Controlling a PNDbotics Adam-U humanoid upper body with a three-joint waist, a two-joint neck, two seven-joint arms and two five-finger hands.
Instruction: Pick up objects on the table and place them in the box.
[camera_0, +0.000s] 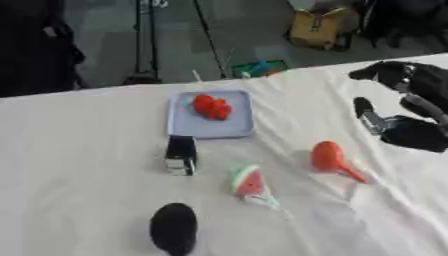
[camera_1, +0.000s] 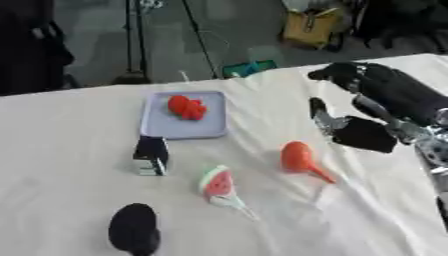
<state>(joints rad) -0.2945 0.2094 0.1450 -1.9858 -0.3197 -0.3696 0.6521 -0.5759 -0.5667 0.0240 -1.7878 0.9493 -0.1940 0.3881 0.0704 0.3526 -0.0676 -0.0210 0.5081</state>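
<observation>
Where the white cloth-covered table (camera_0: 79, 165) fills most of the frame, a shallow pale blue box (camera_0: 211, 114) lies a little above centre, and a red lumpy object (camera_0: 213, 107) sits inside it toward its upper part. Just below the box's lower left corner stands a small black and white carton (camera_0: 181, 155). Right of that, near the middle, lies a watermelon-slice toy (camera_0: 249, 184), red with a green rind and a pale tail end pointing down-right. Further right lies an orange scoop-like object (camera_0: 332, 160), its handle pointing to the lower right. At the bottom edge, left of centre, sits a black rounded object (camera_0: 173, 228).

The right hand (camera_1: 360, 131) enters from the right side of the frame, above and right of the orange scoop and apart from it, its fingers spread loosely and holding nothing. The left hand does not show.
</observation>
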